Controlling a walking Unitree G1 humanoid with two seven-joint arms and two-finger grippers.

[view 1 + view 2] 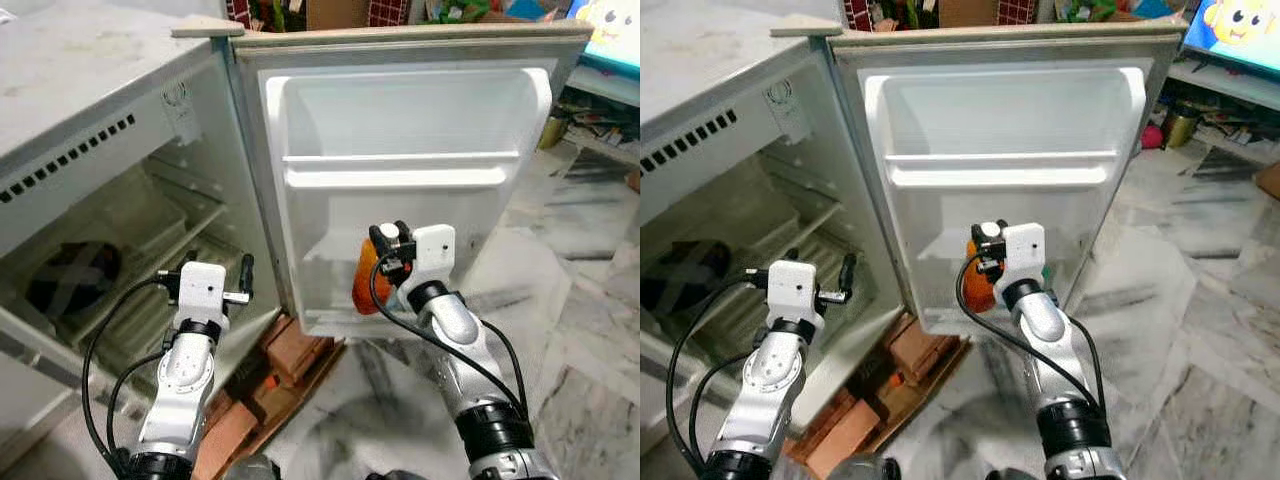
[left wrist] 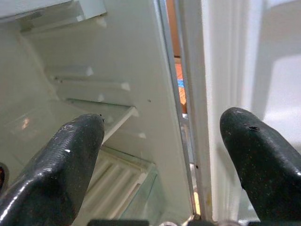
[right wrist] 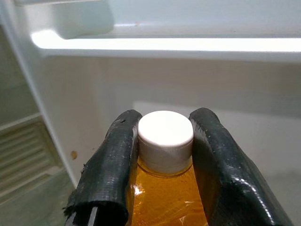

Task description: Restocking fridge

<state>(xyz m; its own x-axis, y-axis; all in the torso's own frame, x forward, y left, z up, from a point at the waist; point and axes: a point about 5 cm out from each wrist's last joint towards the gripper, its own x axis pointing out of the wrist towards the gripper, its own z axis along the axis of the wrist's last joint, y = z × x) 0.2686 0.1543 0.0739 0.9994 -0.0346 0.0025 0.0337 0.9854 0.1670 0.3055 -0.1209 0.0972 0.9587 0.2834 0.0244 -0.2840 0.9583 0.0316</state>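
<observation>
An orange bottle (image 1: 364, 282) with a white cap (image 3: 165, 128) hangs in front of the lower shelf of the open fridge door (image 1: 400, 190). My right gripper (image 1: 388, 250) is shut on the bottle's neck just under the cap; both black fingers (image 3: 113, 165) press against it. My left gripper (image 1: 215, 272) is open with nothing between its fingertips (image 2: 70, 155), held in front of the fridge's interior (image 1: 130, 250) beside the door hinge.
The fridge's shelves (image 1: 190, 215) are solid, and a dark round thing (image 1: 70, 280) sits low at the left. The door's upper shelf (image 1: 400, 170) holds nothing. Brown cardboard and bricks (image 1: 270, 385) lie on the marble floor under the door. Clutter stands behind at right (image 1: 600, 120).
</observation>
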